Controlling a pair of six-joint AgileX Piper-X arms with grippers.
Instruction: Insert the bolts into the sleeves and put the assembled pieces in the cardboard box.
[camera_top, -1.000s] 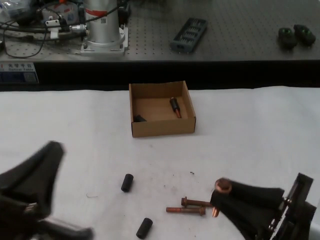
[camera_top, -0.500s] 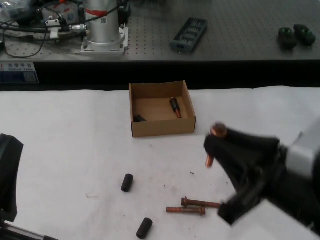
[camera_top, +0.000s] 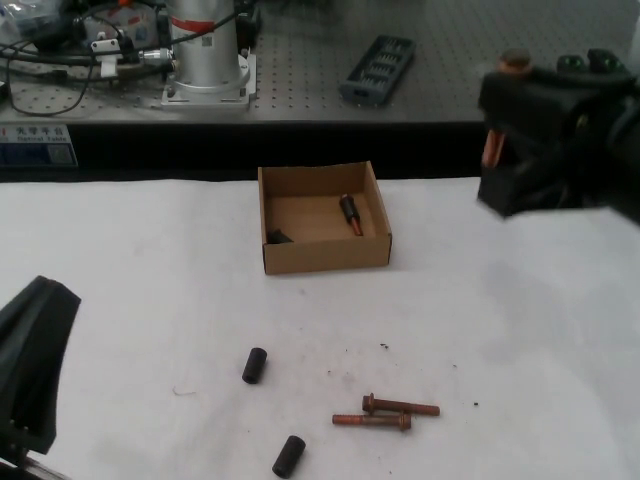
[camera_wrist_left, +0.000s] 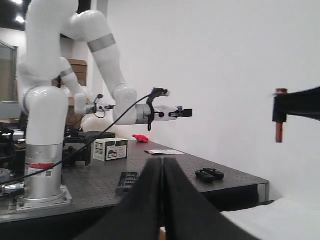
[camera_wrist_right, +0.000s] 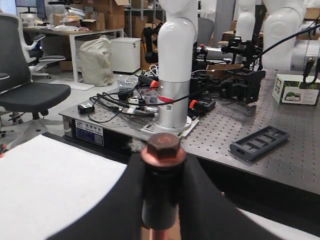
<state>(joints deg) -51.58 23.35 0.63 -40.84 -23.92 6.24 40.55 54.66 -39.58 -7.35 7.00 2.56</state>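
Right wrist view: right gripper (camera_wrist_right: 161, 175) clamped on a bolt (camera_wrist_right: 163, 149). Copper hex head sits just above the fingers (camera_wrist_right: 125, 200), shank running down between them. In the high view the same gripper (camera_top: 497, 105) hangs well above the cloth (camera_top: 520, 320), bolt (camera_top: 515, 61) upright, tip poking out beneath the fingers.

Left wrist view: left gripper (camera_wrist_left: 162, 165), fingers (camera_wrist_left: 150, 190) pressed flat together, nothing between them. Right gripper (camera_wrist_left: 300, 102) with its bolt (camera_wrist_left: 280, 117) shows farther off, higher than these fingertips. In the high view the left gripper (camera_top: 55, 295) sits low at the near corner of the cloth.

Outward from the fingers:
- Two sleeves (camera_top: 254, 365) (camera_top: 289, 455), black, lying on the cloth, nearer the left fingers than the right, apart from each other.
- Two loose bolts (camera_top: 400, 406) (camera_top: 372, 421), lying side by side and just touching, beyond the sleeves from the left fingers, well below the right gripper.
- Box (camera_top: 325, 258), open, on the cloth between the two grippers, well apart from both. Inside it an assembled piece (camera_top: 350, 213), black sleeve with copper end; a dark piece (camera_top: 278, 237) in one corner, too small to tell what.
- Behind the box, a perforated table (camera_top: 300, 90) carrying a black tray (camera_top: 378, 68) and a silver column (camera_top: 205, 45).
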